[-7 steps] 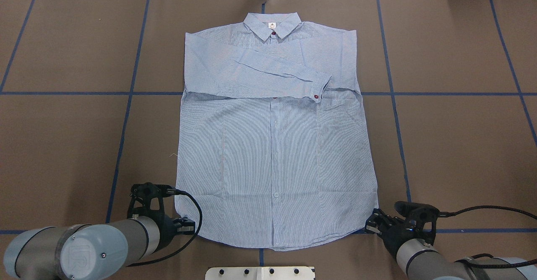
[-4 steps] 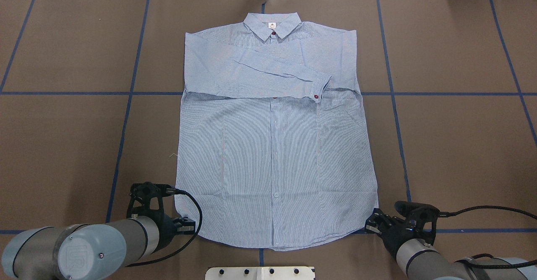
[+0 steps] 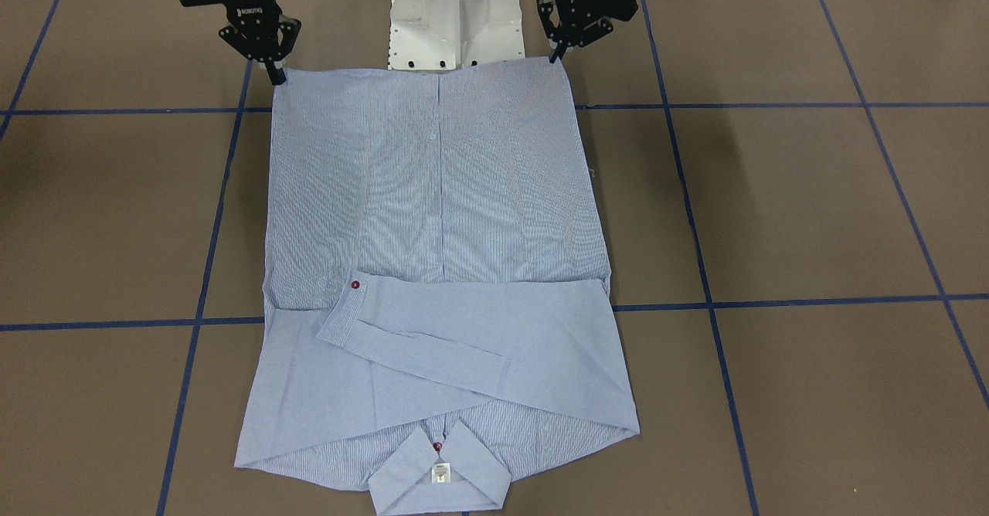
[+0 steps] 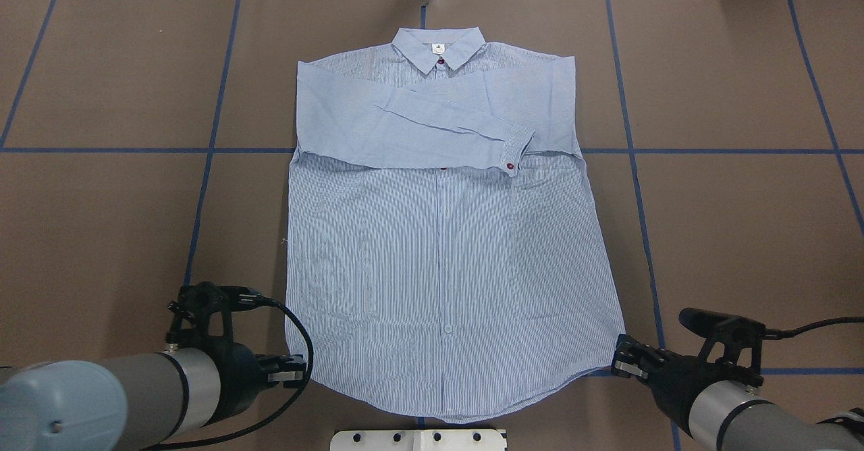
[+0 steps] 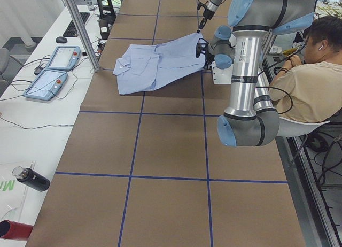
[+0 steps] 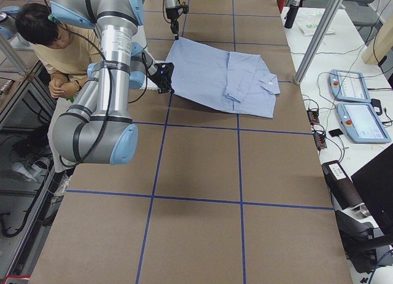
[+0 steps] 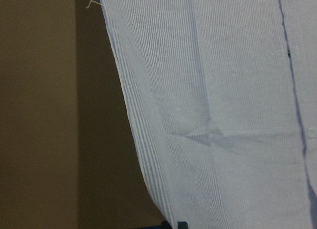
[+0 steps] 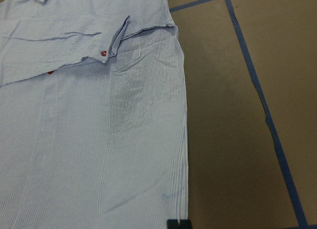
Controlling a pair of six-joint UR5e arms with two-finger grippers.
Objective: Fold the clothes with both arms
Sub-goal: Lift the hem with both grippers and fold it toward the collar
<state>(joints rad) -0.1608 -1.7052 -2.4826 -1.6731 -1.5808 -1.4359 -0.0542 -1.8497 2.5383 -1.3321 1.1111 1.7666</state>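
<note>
your left pincer (image 3: 555, 58) nipped shut on hem corner of shirt (image 4: 439, 248); right pincer (image 3: 276, 77) same on other corner. hem up off table (image 4: 742, 221), collar (image 4: 439, 46) end lying flat. shirt light blue, fine stripe, buttoned, sleeve (image 4: 445, 123) folded across chest. in wrist views fingertips cut off, so you can't see grip there.

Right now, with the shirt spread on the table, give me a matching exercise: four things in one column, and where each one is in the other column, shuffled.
1. collar
2. sleeve cuff
3. left gripper
4. right gripper

A. at the shirt hem's corner, overhead view's right
B. laid across the chest
C. at the shirt's end toward the overhead view's top
D. at the hem's corner, overhead view's left

Pairs: 1-C, 2-B, 3-D, 4-A
</note>
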